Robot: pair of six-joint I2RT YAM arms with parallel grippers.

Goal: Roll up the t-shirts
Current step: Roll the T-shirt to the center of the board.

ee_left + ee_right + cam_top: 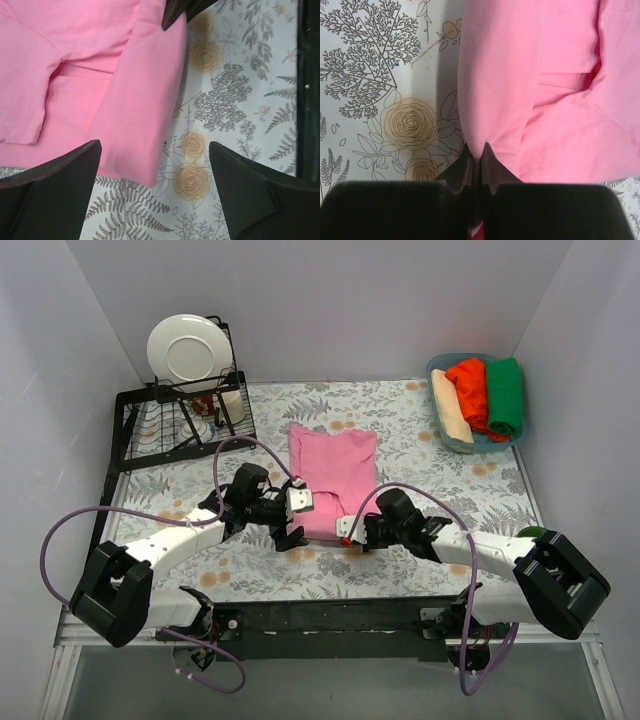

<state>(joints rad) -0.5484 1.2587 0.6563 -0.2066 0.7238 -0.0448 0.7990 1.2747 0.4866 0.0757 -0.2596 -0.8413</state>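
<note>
A bright pink t-shirt (333, 472) lies folded into a narrow strip in the middle of the table. My left gripper (297, 519) hovers at its near left corner, open, with the shirt's folded edge (135, 115) reaching partway between the wide-apart fingers (60, 190) and nothing gripped. My right gripper (350, 534) is at the near right corner. In the right wrist view its jaws are shut on a pinch of the pink shirt's edge (478, 137). Rolled cream (449, 405), red-orange (472, 390) and green (505, 395) t-shirts lie in a bin.
The blue bin (470, 447) with the rolled shirts stands at the back right. A black dish rack (150, 425) holding a white plate (188, 350) stands at the back left. White walls close in the flower-patterned tablecloth (430, 480) on three sides.
</note>
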